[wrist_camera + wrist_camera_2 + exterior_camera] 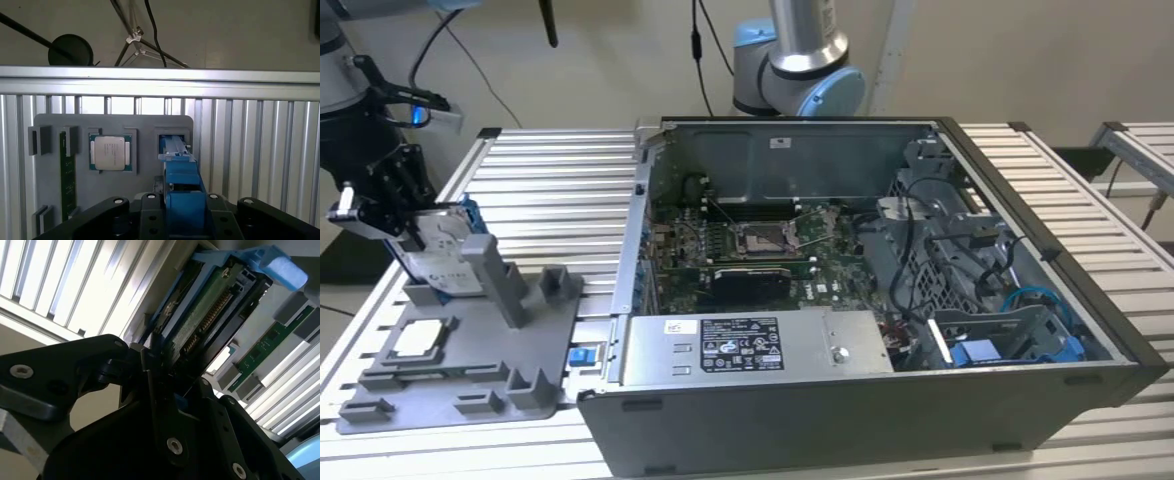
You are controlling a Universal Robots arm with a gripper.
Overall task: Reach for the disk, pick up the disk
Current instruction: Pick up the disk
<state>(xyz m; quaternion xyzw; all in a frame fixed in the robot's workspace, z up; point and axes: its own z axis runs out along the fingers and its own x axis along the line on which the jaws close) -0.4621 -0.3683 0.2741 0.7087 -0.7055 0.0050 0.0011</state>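
At the exterior view's left, the gripper is clamped on the disk, which stands on edge at the grey fixture. In the first wrist view, its fingers flank the blue bracket — touching both sides.

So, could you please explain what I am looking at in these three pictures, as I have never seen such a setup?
It is a robot arm with a gripper at its end. The exterior view looks from off the arm across a slatted metal table. Both wrist views come from cameras riding on the arm. On the table are an open computer case and a grey holder tray with a processor chip. The disk, a silver drive in a blue bracket, stands on edge in that tray. The gripper is right at the disk, and it grips it.
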